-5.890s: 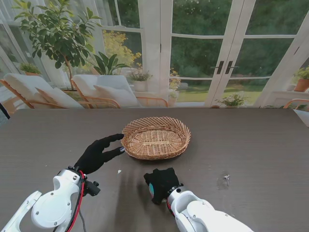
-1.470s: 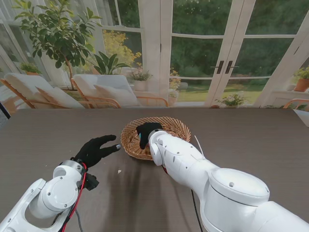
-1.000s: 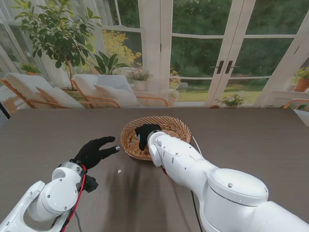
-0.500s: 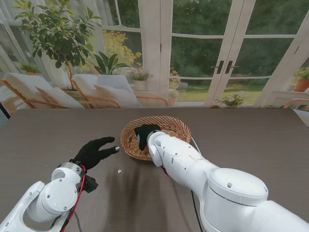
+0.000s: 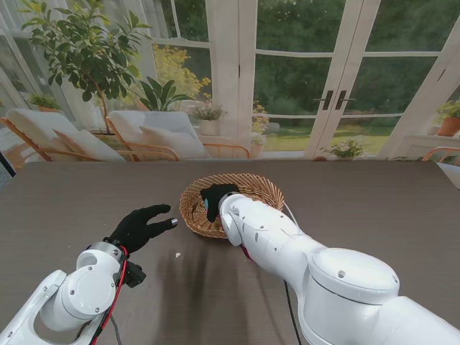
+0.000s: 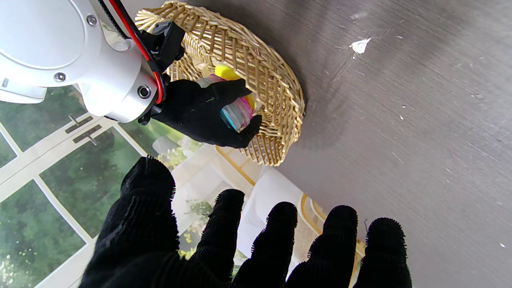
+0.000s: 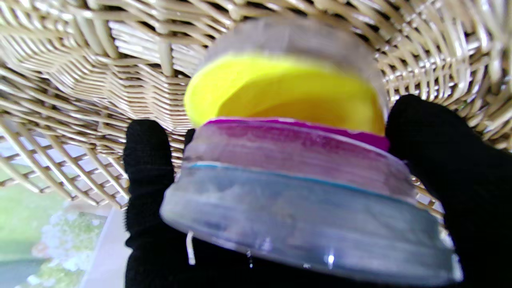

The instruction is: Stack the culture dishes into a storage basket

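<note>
In the stand view, the left hand sat lower left of centre, empty, fingers spread, hovering over the table just beside the basket. At frame centre, the right hand was inside the basket, fingers clamped around a stack of dishes: yellow, magenta and blue-rimmed layers. The stack was tilted against the basket's woven wall; whether it touched the floor could not be told.

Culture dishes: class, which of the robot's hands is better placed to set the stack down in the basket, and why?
The right hand: it already grips the dish stack inside the basket. The left hand is open, empty, beside the basket.
</note>
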Robot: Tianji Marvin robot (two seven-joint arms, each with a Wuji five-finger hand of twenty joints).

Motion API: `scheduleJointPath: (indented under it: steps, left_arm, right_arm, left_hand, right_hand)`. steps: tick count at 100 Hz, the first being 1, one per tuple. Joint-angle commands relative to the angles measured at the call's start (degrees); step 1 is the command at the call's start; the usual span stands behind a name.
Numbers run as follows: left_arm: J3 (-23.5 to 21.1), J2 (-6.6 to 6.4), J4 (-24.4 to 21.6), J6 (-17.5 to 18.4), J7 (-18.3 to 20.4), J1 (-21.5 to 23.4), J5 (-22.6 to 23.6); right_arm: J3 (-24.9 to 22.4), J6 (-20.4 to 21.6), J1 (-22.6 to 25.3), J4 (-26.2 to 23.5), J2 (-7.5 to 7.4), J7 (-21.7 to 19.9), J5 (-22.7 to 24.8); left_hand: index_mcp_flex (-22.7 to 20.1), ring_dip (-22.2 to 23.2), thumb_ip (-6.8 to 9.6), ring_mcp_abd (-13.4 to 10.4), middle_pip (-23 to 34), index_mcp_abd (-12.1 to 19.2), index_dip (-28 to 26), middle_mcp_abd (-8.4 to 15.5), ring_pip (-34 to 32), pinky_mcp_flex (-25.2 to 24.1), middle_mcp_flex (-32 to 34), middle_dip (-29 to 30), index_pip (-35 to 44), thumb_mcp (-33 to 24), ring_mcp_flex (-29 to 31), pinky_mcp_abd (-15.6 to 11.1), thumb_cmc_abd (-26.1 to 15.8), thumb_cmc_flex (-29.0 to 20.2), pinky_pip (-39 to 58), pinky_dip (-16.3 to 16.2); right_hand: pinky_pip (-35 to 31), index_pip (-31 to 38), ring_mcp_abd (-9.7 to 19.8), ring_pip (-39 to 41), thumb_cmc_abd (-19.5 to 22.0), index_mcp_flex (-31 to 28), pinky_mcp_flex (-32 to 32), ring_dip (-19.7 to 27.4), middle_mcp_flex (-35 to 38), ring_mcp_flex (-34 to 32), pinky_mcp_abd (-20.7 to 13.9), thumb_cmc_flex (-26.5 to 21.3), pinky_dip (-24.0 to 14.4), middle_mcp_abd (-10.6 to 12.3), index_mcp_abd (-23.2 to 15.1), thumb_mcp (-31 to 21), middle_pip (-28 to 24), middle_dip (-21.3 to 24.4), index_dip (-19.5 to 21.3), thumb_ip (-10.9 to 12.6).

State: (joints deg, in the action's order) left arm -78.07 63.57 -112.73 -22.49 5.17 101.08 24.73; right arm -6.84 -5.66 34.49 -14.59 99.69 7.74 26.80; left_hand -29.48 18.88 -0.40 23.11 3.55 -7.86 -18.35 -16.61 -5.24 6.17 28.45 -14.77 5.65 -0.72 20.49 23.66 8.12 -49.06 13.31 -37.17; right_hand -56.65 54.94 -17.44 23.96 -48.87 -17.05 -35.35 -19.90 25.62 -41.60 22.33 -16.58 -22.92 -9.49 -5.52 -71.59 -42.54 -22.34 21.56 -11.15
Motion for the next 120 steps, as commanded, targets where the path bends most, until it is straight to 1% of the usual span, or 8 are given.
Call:
scheduleJointPath:
  steps: [1, 31, 56, 76, 93, 120]
  left_arm:
    - [-0.1, 0.09, -0.7, -0.3, 1.1, 0.3, 0.0]
    - [-0.1, 0.07, -0.7, -0.4, 1.2, 0.3, -0.1]
    - [-0.2, 0.03, -0.7, -0.5, 1.4, 0.4, 0.0]
    - [-0.3, 0.02, -0.9, -0.6, 1.4, 0.6, 0.1]
    - [-0.2, 0.01, -1.0, -0.8, 1.4, 0.6, 0.1]
    - [-0.2, 0.06, -1.2, -1.0, 1.2, 0.9, 0.3]
  right_arm:
    - [0.4, 0.2, -0.1, -0.2, 0.13, -1.1, 0.4]
    - [0.5, 0.1, -0.3, -0.2, 0.19, -1.6, 0.4]
    - [0.9, -0.2, -0.4, -0.2, 0.24, -2.1, 0.6]
    - [1.0, -0.1, -0.4, -0.2, 0.26, -2.4, 0.6]
    - [1.2, 0.0, -0.5, -0.2, 0.25, -2.6, 0.7]
    - [1.2, 0.0, -0.6, -0.2, 0.34, -3.0, 0.6]
  left_hand:
    - [-0.4, 0.5, 0.12, 0.6, -0.6, 0.2, 0.1, -0.3, 0.2, -0.1, 0.4, 0.2, 0.1, 1.2, -1.1, 1.1, -2.8, -2.0, -1.3, -0.2]
    - [-0.3, 0.6, 0.11, 0.6, -0.6, 0.2, 0.1, -0.3, 0.2, -0.1, 0.4, 0.1, 0.1, 1.2, -1.0, 1.2, -2.8, -1.9, -1.4, -0.2]
    - [-0.3, 0.6, 0.11, 0.5, -0.6, 0.3, 0.1, -0.3, 0.2, -0.1, 0.4, 0.1, 0.1, 1.3, -1.0, 1.1, -2.8, -1.9, -1.4, -0.2]
    - [-0.4, 0.6, 0.10, 0.5, -0.6, 0.2, 0.0, -0.3, 0.3, -0.1, 0.5, 0.1, 0.2, 1.3, -1.1, 1.2, -2.9, -1.9, -1.4, -0.2]
    - [-0.4, 0.6, 0.10, 0.5, -0.6, 0.3, 0.1, -0.3, 0.3, -0.1, 0.5, 0.1, 0.1, 1.3, -1.1, 1.2, -2.8, -1.9, -1.4, -0.2]
    - [-0.3, 0.6, 0.09, 0.6, -0.6, 0.3, 0.1, -0.4, 0.2, -0.1, 0.4, 0.1, 0.1, 1.3, -1.1, 1.2, -2.8, -1.9, -1.4, -0.2]
  right_hand:
    - [1.6, -0.7, 1.5, -0.8, 1.4, 2.5, 10.2, 1.0, -2.1, 1.3, 2.8, 1.6, 0.7, -0.3, 0.5, 0.1, 0.8, 1.1, -1.1, 2.6]
    - [4.3, -3.2, 0.2, -4.7, 2.5, 5.8, 12.6, 2.9, -4.7, 4.0, 3.8, 3.8, 1.9, -0.6, 0.5, 2.1, 2.9, 2.3, -2.7, 2.3]
    - [5.0, -4.6, 0.9, -5.8, 4.3, 10.0, 13.9, 3.5, -7.6, 6.0, 3.1, 5.0, 2.0, -0.8, 1.3, 3.6, 3.0, 2.4, -3.8, 2.5]
    - [5.2, -4.4, 0.8, -5.8, 4.7, 10.7, 14.4, 3.6, -8.5, 6.9, 3.0, 5.3, 1.8, -1.0, 1.6, 4.2, 2.8, 2.5, -4.1, 2.6]
    - [5.6, -4.8, 0.1, -7.0, 4.8, 12.1, 15.2, 4.3, -9.8, 8.4, 3.1, 6.1, 1.9, -1.1, 1.8, 4.8, 2.9, 2.6, -4.5, 2.5]
    - [8.2, -7.4, -0.8, -9.8, 4.4, 12.4, 17.6, 6.0, -11.3, 10.6, 3.7, 7.7, 2.6, -1.1, 2.0, 5.6, 3.0, 3.0, -6.1, 2.0]
